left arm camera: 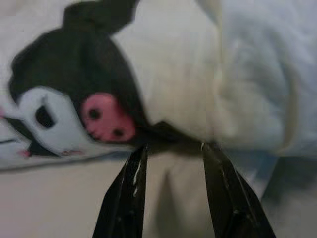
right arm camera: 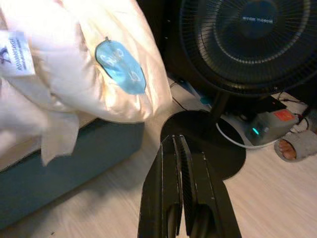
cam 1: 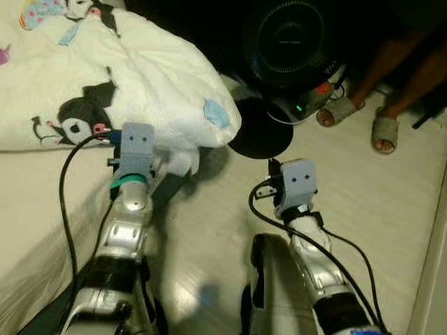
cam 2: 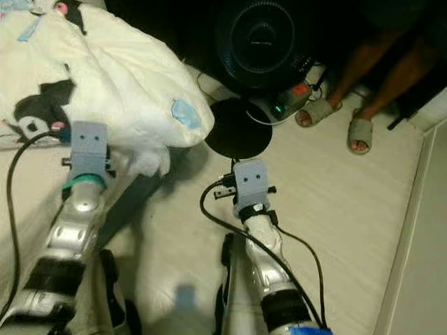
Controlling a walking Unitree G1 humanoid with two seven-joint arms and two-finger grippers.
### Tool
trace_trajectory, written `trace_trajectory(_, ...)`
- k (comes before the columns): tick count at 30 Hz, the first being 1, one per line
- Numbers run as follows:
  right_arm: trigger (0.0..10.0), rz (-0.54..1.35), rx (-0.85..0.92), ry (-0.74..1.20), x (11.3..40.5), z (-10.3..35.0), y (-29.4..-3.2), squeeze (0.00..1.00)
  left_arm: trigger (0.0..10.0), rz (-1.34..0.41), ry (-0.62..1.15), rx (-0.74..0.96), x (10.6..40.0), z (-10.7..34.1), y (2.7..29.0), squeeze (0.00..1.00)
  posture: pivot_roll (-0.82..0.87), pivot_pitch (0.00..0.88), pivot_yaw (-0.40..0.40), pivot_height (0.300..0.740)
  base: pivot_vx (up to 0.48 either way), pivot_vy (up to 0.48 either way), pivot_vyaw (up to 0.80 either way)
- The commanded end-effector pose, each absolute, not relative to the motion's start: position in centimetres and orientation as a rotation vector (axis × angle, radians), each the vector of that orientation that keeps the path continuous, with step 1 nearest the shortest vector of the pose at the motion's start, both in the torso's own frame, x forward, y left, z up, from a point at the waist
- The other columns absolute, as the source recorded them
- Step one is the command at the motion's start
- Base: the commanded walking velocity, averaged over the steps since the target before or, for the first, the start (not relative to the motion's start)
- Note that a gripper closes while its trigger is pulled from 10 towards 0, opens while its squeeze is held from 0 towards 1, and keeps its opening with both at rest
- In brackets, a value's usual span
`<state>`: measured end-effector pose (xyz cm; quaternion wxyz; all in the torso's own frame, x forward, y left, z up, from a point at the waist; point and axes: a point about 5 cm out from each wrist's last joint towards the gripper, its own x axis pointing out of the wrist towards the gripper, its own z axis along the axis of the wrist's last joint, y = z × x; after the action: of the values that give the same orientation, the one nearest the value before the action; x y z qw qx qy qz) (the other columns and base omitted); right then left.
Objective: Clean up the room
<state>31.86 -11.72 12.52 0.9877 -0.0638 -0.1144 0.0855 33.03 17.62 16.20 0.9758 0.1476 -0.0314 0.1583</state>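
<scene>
Pale wood floor [cam 1: 391, 209] ran beside the bed [cam 1: 35, 209], where the soft, light blanket [cam 1: 140, 70] overhung the edge. Left tool [left arm camera: 171, 148], fingers apart, reached its hem, the likeliest grip; right tool [right arm camera: 179, 148] hung closed.

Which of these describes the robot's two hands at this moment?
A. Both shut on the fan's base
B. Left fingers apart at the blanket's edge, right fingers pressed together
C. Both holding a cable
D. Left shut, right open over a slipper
B: the left hand has its two fingers spread at the edge of the cartoon-print blanket, while the right hand shows its fingers pressed together above the floor, near the fan.
</scene>
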Motion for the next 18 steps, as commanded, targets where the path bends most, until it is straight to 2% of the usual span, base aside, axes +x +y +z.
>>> trace_trajectory(1, 10.0, 0.165, -0.133, -0.196, 31.5, 11.6, -12.1, 0.0, 0.0, 0.216, -0.011, 0.317, 30.9, 14.9, 17.4, 0.0, -0.02, 0.282, -0.012, 0.527, 0.0, 0.0, 0.0)
trace_trajectory(3, 10.0, 0.165, -0.133, -0.196, 31.5, 11.6, -12.1, 0.0, 0.0, 0.216, -0.011, 0.317, 30.9, 14.9, 17.4, 0.0, -0.02, 0.282, -0.012, 0.527, 0.0, 0.0, 0.0)
trace_trajectory(5, 10.0, 0.166, -0.134, -0.191, 31.6, 11.5, -12.1, 0.0, 0.0, 0.145, 0.035, 0.314, 28.7, 14.0, 17.5, 0.0, -0.01, 0.28, -0.015, 0.527, 0.0, 0.0, 0.0)
trace_trajectory(9, 10.0, 0.174, -0.133, -0.191, 31.8, 11.6, -11.9, 0.0, 0.0, 0.091, 0.036, 0.28, 27.5, 14.0, 16.7, 0.0, -0.01, 0.278, -0.019, 0.527, 0.0, 0.0, 0.0)
trace_trajectory(10, 10.0, 0.177, -0.132, -0.193, 31.9, 11.7, -11.8, 0.0, 10.0, 0.049, -0.014, 0.257, 27.5, 15.1, 15.7, 0.0, -0.01, 0.278, -0.024, 0.527, 0.0, 0.0, 0.0)
trace_trajectory(12, 10.0, 0.18, -0.131, -0.196, 32.0, 11.8, -11.7, 0.0, 10.0, 0.006, -0.117, 0.223, 28.2, 17.5, 13.9, 0.0, -0.01, 0.279, -0.026, 0.527, 0.0, 0.0, 0.0)
trace_trajectory(14, 10.0, 0.181, -0.131, -0.196, 32.0, 11.9, -11.7, 0.0, 10.0, 0.001, -0.156, 0.231, 28.8, 18.6, 13.3, 0.0, -0.01, 0.28, -0.03, 0.527, 0.0, 0.0, 0.0)
trace_trajectory(18, 10.0, 0.192, -0.131, -0.192, 32.0, 11.7, -11.4, 0.0, 10.0, 0.04, -0.232, 0.223, 32.2, 22.1, 11.5, 0.0, -0.01, 0.281, -0.034, 0.527, 0.0, 0.0, 0.0)
